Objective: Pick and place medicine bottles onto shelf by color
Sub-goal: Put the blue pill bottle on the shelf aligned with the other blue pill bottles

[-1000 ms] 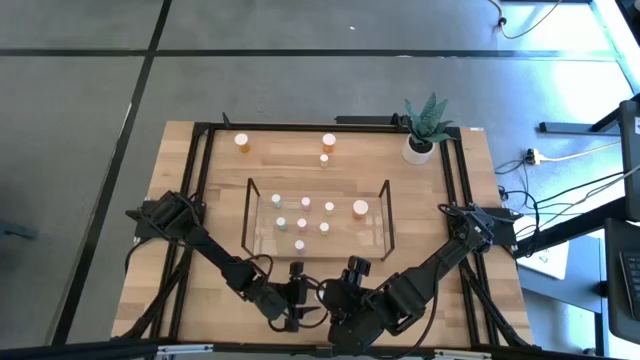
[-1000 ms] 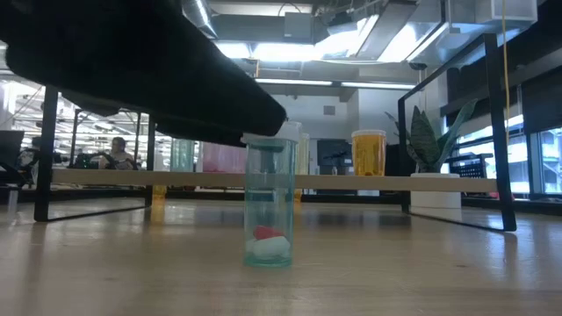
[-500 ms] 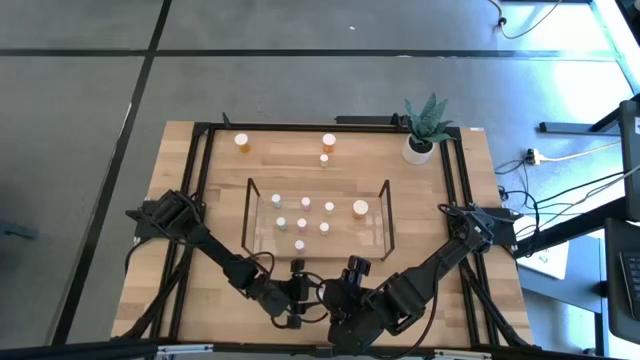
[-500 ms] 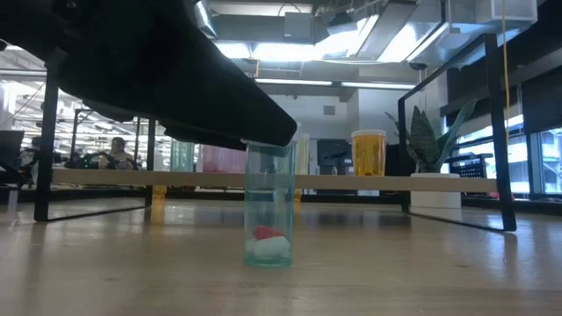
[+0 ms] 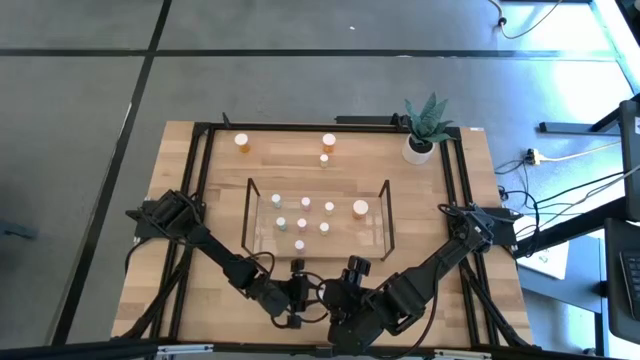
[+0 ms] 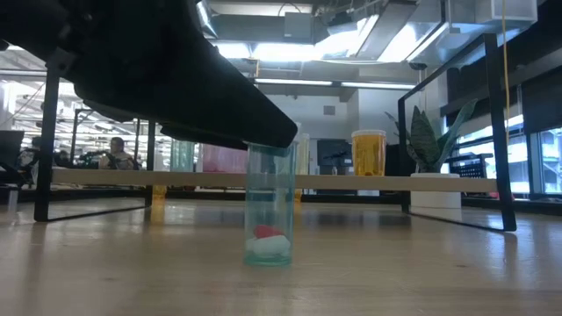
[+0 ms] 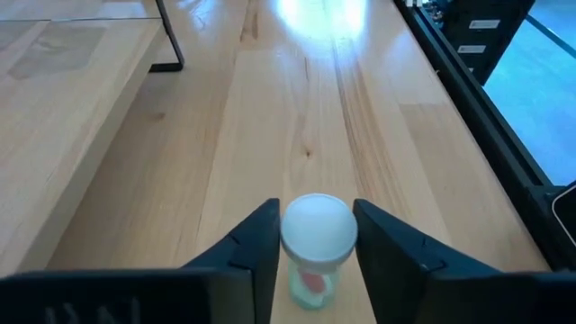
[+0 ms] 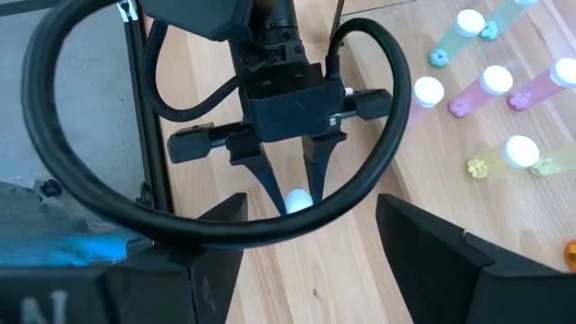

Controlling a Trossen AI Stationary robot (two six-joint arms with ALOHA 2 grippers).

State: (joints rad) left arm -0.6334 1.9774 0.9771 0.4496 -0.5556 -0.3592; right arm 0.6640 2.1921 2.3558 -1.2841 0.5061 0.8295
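Note:
A small greenish bottle [image 6: 269, 211] with a white cap stands upright on the wood near the table's near edge, also seen as the bottle [image 7: 310, 279] in the left wrist view. My left gripper [image 7: 317, 236] is shut on it and shows as my left gripper [image 5: 297, 305] from above. My right gripper [image 8: 310, 261] hangs open high above the table just to the right, with nothing between its fingers. The wooden shelf [image 5: 248, 215] at mid-table carries several small bottles [image 5: 302, 222]. My left gripper pinches the bottle's white cap [image 7: 290, 236] between its two fingers, one on each side. The fingers slant down from the table's left toward its near right. The bottle stays upright with its base [image 6: 267, 259] on the table.
Two orange bottles [image 5: 243, 142] [image 5: 329, 142] and a smaller bottle [image 5: 324, 159] stand beyond the shelf. A potted plant [image 5: 425, 125] sits at the far right corner. Black frame rails [image 5: 200, 200] run along the table's sides.
My left gripper's fingers have drawn in on the greenish bottle's cap: in the low view a dark finger now covers the cap that showed a second ago. The bottle has stayed standing where it was.

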